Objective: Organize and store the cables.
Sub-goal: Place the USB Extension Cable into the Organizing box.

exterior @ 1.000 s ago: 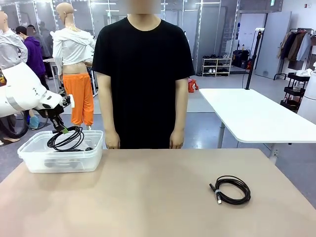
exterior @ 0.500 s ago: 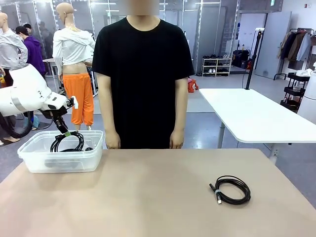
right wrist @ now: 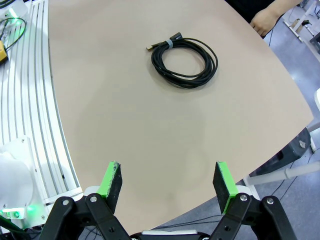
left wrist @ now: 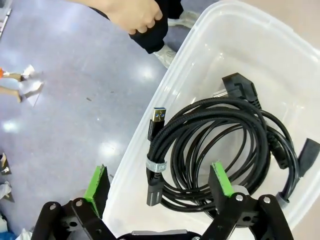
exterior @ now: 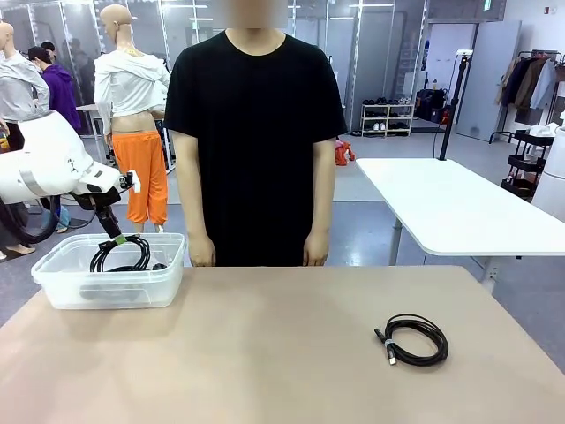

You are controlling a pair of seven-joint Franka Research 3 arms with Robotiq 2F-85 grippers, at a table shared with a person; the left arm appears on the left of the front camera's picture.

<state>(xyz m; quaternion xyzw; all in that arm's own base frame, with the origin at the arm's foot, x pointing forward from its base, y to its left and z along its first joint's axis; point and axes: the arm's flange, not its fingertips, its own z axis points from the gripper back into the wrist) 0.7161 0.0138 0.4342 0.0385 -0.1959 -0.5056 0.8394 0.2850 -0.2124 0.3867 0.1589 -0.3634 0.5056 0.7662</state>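
Note:
A clear plastic bin point(exterior: 62, 284) stands at the table's far left. My left gripper point(exterior: 113, 235) hovers just over it, open. In the left wrist view the left gripper point(left wrist: 159, 180) straddles a black coiled cable point(left wrist: 220, 125) that lies loose inside the bin point(left wrist: 280, 45), its USB plug point(left wrist: 156, 116) near the rim. Another black cord with a chunky plug point(left wrist: 241, 87) lies under it. A second coiled cable point(exterior: 413, 339) rests on the table at the right. My right gripper point(right wrist: 167, 182) stands open high above the table, well short of that coil point(right wrist: 185, 62).
A person in a black T-shirt point(exterior: 256, 132) stands at the far edge, arms hanging; one hand point(left wrist: 135, 14) is close to the bin. A white table point(exterior: 459, 208) stands behind at the right. The tan tabletop point(exterior: 265, 353) lies bare between bin and coil.
My left gripper carried the coil down into the bin, then opened its jaws and let it go. The right arm and the coil on the table have stayed put.

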